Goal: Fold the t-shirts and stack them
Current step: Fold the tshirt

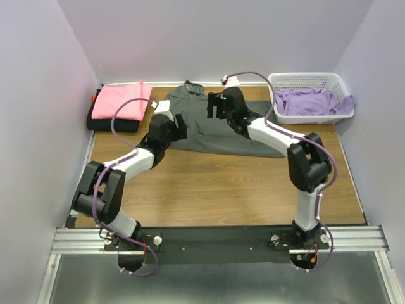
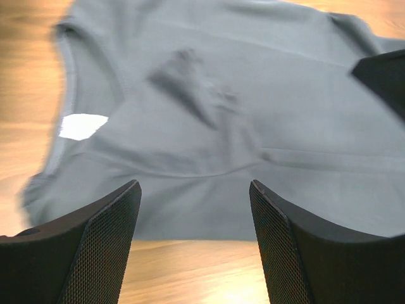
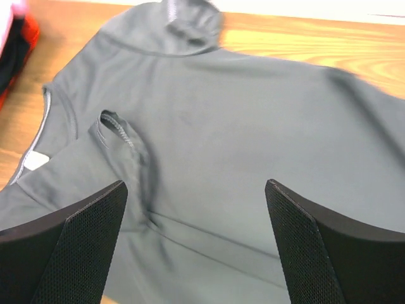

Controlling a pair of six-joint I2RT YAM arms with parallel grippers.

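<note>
While both arms reach over the charcoal t-shirt [image 1: 204,136], left tool [image 2: 193,185] and right tool [image 3: 195,183] gape empty.

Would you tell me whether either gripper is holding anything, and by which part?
Nothing is held: the left gripper and right gripper both hang open above the grey t-shirt.

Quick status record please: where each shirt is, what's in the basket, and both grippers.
grey shirt: lying on the table, centre back, a sleeve lying over its body
pink shirt: folded, on top of the black shirt, back left
basket: back right, holds purple shirts
left gripper: open, empty, over the grey shirt
right gripper: open, empty, over the grey shirt
</note>
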